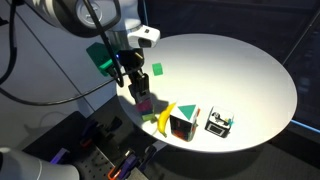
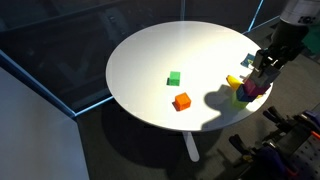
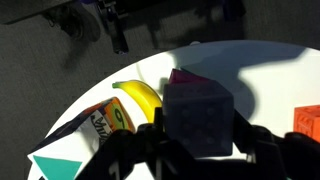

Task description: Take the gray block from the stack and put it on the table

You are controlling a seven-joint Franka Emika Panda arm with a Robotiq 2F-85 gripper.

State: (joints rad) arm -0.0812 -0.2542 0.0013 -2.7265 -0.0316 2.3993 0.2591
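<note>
**Gray block about to be pinched at the stack by the end effector**

In the wrist view the gray block (image 3: 198, 118) is seen as a dull, dark-gray cube, flanked on both sides by the closing fingers of the end effector (image 3: 200, 132). A magenta cube (image 3: 182, 76) is partly shown behind it. The stack (image 2: 245, 93) is placed near the edge of the round white surface (image 2: 150, 60), just beside a banana (image 1: 165, 115).

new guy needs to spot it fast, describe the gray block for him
On the round white table, go to the edge where the banana lies. Just beside it, between the jaws, is the gray block: dull gray, unlike the magenta cube behind it and the orange cube.
</note>
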